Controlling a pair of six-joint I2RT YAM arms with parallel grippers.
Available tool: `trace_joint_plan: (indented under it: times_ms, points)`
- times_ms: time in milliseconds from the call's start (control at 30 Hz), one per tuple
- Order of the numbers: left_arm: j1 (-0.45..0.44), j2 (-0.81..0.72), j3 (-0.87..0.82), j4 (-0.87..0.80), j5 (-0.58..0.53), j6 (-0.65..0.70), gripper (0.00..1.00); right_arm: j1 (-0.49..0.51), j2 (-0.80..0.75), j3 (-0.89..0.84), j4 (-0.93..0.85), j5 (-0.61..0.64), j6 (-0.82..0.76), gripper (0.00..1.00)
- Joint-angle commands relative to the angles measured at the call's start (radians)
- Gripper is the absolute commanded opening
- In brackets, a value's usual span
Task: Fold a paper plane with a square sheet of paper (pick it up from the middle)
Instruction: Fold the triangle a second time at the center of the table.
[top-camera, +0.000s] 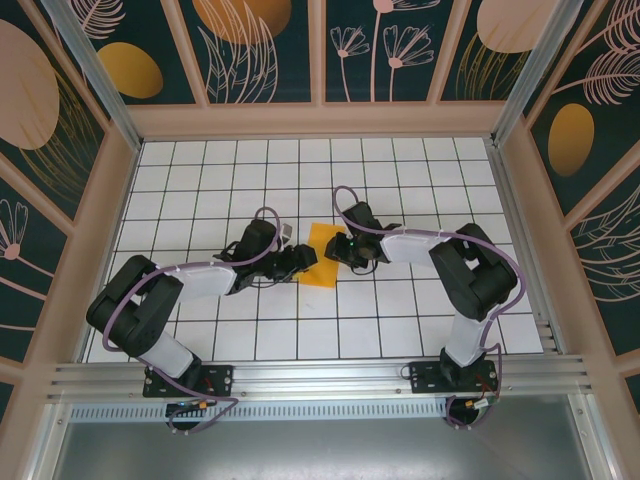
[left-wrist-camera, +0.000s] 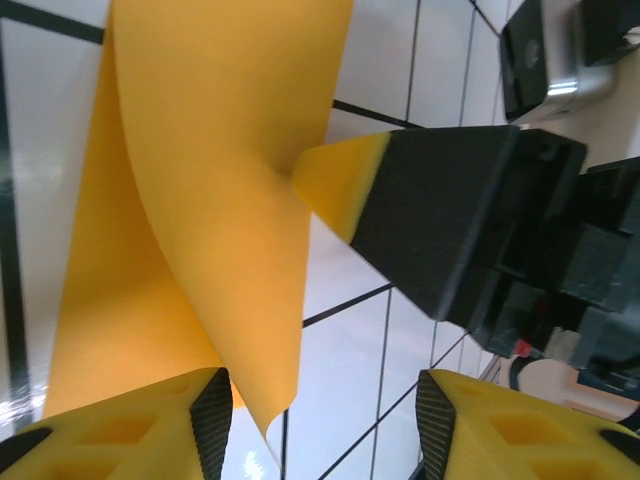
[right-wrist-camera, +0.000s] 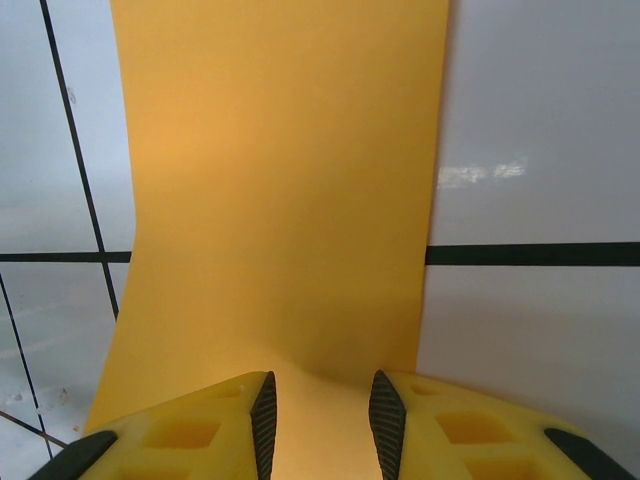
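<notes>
Thin square sheet of orange-yellow paper sits mid white gridded surface, partly curled up off the tiles. Left tool, yellow fingers spread wide, has the sheet's hanging edge in its gap, just beside one finger, w/o clamping it. Right tool is narrow, w/ paper running into the slit btwn its fingers; can't tell if it's pinched there.
</notes>
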Motion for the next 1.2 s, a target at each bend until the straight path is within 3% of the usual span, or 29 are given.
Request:
trace_joint_plan:
  times_ms: [0, 300, 533, 700, 900, 1167]
  points:
    - [-0.008, 0.025, 0.017, 0.079, 0.034, -0.023, 0.54, -0.013, 0.046, -0.032, -0.057, 0.025, -0.013, 0.35]
    - [-0.007, 0.089, 0.041, 0.134, 0.002, -0.007, 0.52, -0.051, -0.079, -0.083, 0.063, -0.104, -0.049, 0.34]
    - [-0.007, 0.127, 0.029, 0.171, -0.020, -0.016, 0.39, -0.090, -0.214, -0.156, 0.171, -0.212, -0.085, 0.34]
    - [-0.007, 0.144, 0.027, 0.209, -0.010, -0.029, 0.39, -0.091, -0.223, -0.186, 0.178, -0.252, -0.108, 0.35]
    - [-0.008, 0.173, 0.032, 0.221, -0.009, -0.034, 0.40, -0.088, -0.219, -0.216, 0.195, -0.309, -0.150, 0.44]
    - [-0.007, 0.185, 0.029, 0.229, -0.009, -0.044, 0.26, -0.066, -0.176, -0.196, 0.206, -0.342, -0.164, 0.41]
